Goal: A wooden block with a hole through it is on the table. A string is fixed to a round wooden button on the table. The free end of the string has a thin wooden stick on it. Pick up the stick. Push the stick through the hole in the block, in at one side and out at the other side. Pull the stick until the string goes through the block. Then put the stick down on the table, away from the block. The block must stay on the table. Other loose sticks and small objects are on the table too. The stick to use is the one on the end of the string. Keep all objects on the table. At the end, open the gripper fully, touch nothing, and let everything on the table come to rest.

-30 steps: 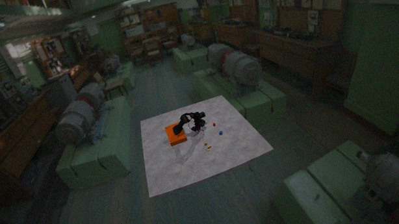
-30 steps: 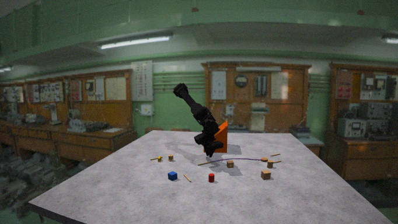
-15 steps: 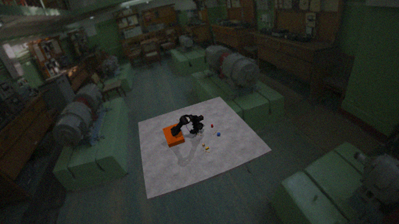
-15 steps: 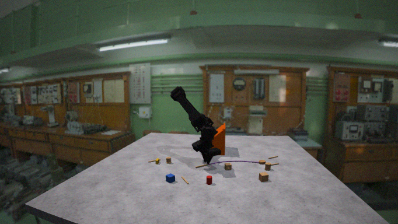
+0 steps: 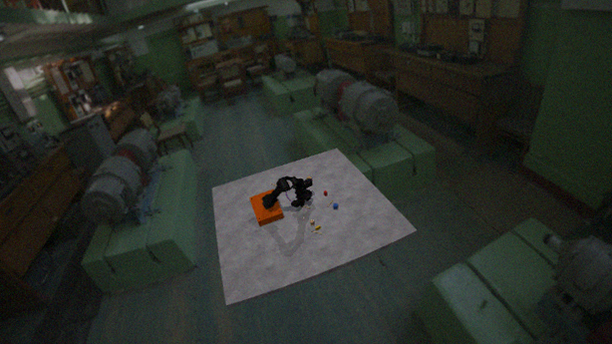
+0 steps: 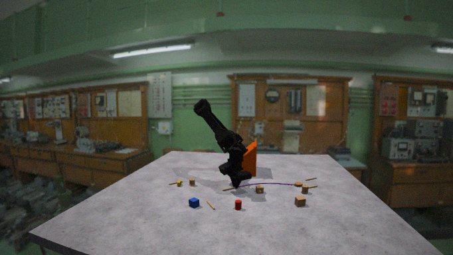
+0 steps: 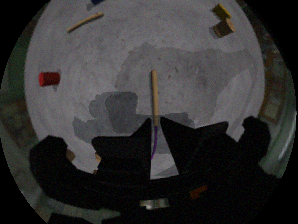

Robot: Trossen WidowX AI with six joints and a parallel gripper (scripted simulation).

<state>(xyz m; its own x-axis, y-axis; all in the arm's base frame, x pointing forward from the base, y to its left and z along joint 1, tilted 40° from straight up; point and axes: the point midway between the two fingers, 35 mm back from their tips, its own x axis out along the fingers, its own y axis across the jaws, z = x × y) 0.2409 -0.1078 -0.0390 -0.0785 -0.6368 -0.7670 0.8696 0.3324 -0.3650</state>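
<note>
Exterior view: the claw is at the string end of the stick, and the block waits on the other side.

The thin wooden stick (image 5: 307, 208) (image 6: 228, 189) (image 7: 155, 95) lies on the table; its long axis runs from the black gripper (image 5: 302, 204) (image 6: 236, 186) (image 7: 155, 120) out to image left, away from the small wooden block with a hole (image 6: 260, 189). The fingers are narrow around its string end; I cannot tell if they pinch it. The purple string (image 5: 289, 196) (image 6: 269, 183) (image 7: 155, 142) goes right, behind the block, to the round wooden button (image 6: 298, 184). A dark hole mark shows on the camera-side face, so I judge the stick needs lift and turn. The red cylinder (image 5: 326, 193) (image 6: 238, 204) (image 7: 49, 79) stands on that side and could hinder.
</note>
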